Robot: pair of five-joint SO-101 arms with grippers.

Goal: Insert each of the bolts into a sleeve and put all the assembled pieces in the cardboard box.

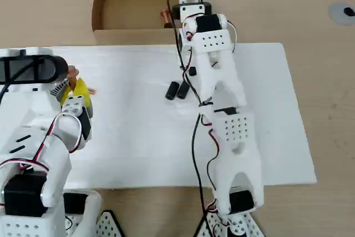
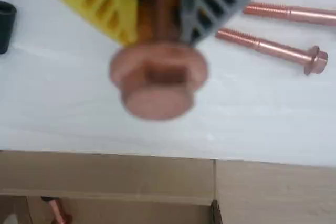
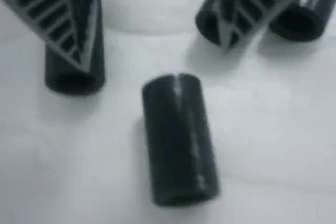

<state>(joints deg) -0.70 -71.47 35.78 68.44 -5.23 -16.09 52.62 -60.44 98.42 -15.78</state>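
My left gripper point(image 2: 157, 22), with one yellow and one grey finger, is shut on a copper bolt point(image 2: 157, 80) held above the white mat; in the high view this gripper point(image 1: 77, 92) is at the mat's left edge. Two more bolts point(image 2: 273, 50) lie on the mat beyond it. My right gripper point(image 3: 156, 53) hangs open over the black sleeves. One sleeve point(image 3: 178, 140) lies between its fingers, untouched, another sleeve point(image 3: 73, 69) sits behind one fingertip, and more lie behind the other. In the high view the sleeves point(image 1: 177, 90) lie mid-mat beside the right arm.
The open cardboard box point(image 1: 99, 4) stands at the table's far edge, with a copper piece point(image 1: 165, 18) against its right wall. The white mat point(image 1: 138, 137) covers the table's middle. The right arm point(image 1: 222, 76) stretches from the near edge towards the box.
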